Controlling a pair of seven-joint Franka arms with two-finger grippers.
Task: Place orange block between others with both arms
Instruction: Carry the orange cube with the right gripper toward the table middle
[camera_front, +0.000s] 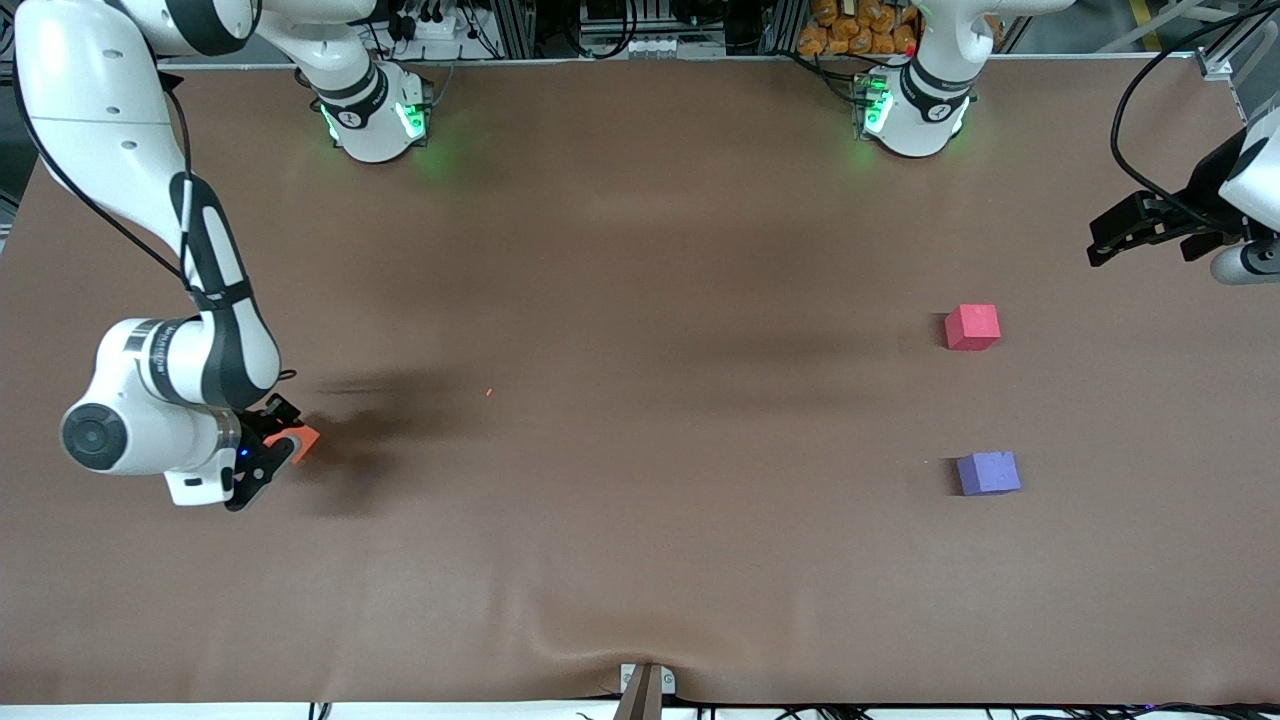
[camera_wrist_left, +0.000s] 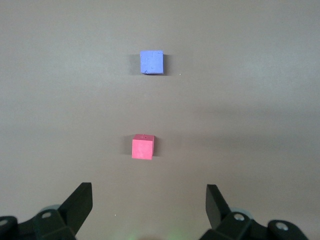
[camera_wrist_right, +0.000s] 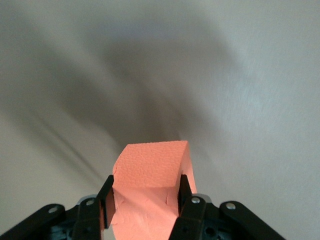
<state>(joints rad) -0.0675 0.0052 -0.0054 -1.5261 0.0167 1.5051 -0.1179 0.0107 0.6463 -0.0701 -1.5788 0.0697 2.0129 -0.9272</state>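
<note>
Orange block, a small matte foam-like cube with a pebbled surface, sat clamped between the fingers of your right gripper, in the air above the worktop near the right arm's end. In the right wrist view the two black fingers pressed into the block's opposite faces, and the foam dented and creased where they squeezed it. On a clock face laid over the front view, the block lay at about 9 o'clock.

Your two other cubes rested toward the left arm's end, well apart from the orange one. The pinkish-red cube sat at about 3 o'clock; the purple cube sat at about 4 o'clock, nearer to the front camera, with a bare gap of worktop between them. Both had the same matte, square-edged look.

Your left gripper hung in the air over the left arm's end of the worktop, fingers spread wide and holding nothing. Its wrist view showed both black fingers far apart, with the pinkish-red cube and purple cube below.

The worktop was a smooth brown sheet with a slight ripple at 6 o'clock.
</note>
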